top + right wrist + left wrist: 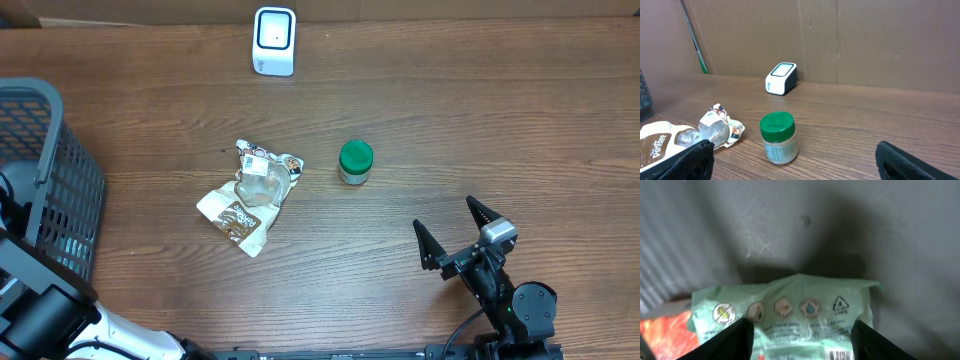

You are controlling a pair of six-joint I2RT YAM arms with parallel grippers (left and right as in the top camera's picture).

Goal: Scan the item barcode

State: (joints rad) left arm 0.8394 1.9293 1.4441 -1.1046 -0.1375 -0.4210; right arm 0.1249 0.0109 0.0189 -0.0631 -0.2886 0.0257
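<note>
The left gripper (802, 328) is set inside the basket (62, 190), presumably to fetch an item. A green pouch (790, 305) is straddled by its half-spread fingers, but whether it is clamped cannot be told. A "4" recycling triangle is printed above the barcode (839, 355). The right gripper (444, 214) is held wide, empty, well apart from the scanner (274, 40).

Matt wood-grain table (480, 110), grey plastic mesh basket (70, 190), glossy crinkled pouch (245, 200), seemingly plastic-film green packet (790, 305)
</note>
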